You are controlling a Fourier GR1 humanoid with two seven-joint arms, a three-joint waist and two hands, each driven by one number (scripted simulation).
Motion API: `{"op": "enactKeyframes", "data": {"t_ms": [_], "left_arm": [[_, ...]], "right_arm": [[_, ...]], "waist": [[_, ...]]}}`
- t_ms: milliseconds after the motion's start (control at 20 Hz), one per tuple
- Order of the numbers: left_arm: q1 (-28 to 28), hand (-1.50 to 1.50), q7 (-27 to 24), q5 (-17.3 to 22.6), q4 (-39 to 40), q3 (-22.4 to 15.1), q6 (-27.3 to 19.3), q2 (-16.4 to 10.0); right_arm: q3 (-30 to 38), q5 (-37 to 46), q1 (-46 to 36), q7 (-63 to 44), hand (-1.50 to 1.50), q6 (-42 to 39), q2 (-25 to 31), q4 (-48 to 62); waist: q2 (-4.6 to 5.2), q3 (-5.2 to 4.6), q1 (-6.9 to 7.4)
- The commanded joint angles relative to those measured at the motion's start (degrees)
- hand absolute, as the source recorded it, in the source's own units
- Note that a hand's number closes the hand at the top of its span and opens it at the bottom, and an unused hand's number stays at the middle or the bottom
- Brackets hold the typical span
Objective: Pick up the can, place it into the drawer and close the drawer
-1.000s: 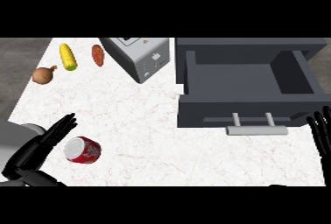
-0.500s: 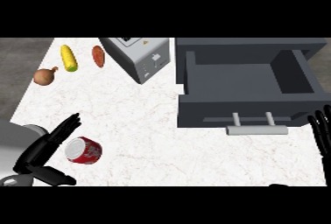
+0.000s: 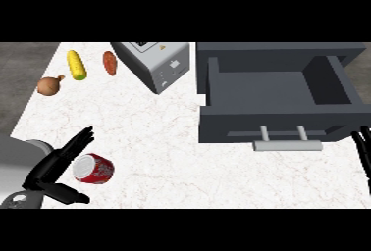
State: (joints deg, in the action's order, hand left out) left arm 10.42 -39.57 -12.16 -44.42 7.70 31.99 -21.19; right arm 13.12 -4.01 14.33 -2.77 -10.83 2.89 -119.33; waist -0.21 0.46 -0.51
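Observation:
A red can [image 3: 94, 169] with a silver top lies on the white marble counter at the lower left. My left hand [image 3: 59, 165] is right beside it on its left, fingers straight and pointing up, thumb [image 3: 66, 194] bent below the can; the hand is open and not curled round the can. The dark grey drawer [image 3: 279, 120] stands pulled open at the right, its inside bare, with a pale handle [image 3: 287, 144] on its front. My right hand [image 3: 362, 149] rests open at the right edge, fingers up, just right of the drawer front.
A grey toaster [image 3: 156, 61] stands at the back beside the drawer. A corn cob [image 3: 76, 64], a sausage [image 3: 110, 62] and an onion [image 3: 49, 86] lie at the back left. The counter's left edge runs close to my left forearm.
My left hand has shifted slightly right and down, closing in on the can's left side with the thumb coming under it. The can and drawer have stayed put; my right hand has moved slightly right and down.

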Motion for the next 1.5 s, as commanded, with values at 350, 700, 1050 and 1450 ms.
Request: {"op": "enactKeyframes", "data": {"t_ms": [350, 700, 1050, 1450], "left_arm": [[6.0, -1.50, -4.2, 0.6, 7.7, -1.3, 4.2, -0.8], [4.0, -1.50, -6.9, 0.0, 7.8, -3.6, 1.0, 1.8], [7.8, -1.50, -9.1, -2.4, 13.4, -5.9, -2.6, 4.2], [5.5, 1.50, -2.2, 2.0, 3.3, -7.5, 2.5, 6.2]], "right_arm": [[4.1, -3.4, -1.6, -0.8, -1.50, -1.4, 1.8, 1.6], [-6.0, 3.7, 1.4, -5.0, -1.50, 3.4, -2.8, -7.7], [3.8, -4.7, 0.3, -2.6, -1.50, -2.7, 1.7, -2.5], [2.1, -2.5, 1.8, -3.3, -1.50, -1.1, -1.1, -4.3]], "waist": [[0.25, -0.48, 0.07], [0.18, -0.51, 0.16], [0.28, -0.50, -0.16], [0.08, -0.44, 0.32]]}}
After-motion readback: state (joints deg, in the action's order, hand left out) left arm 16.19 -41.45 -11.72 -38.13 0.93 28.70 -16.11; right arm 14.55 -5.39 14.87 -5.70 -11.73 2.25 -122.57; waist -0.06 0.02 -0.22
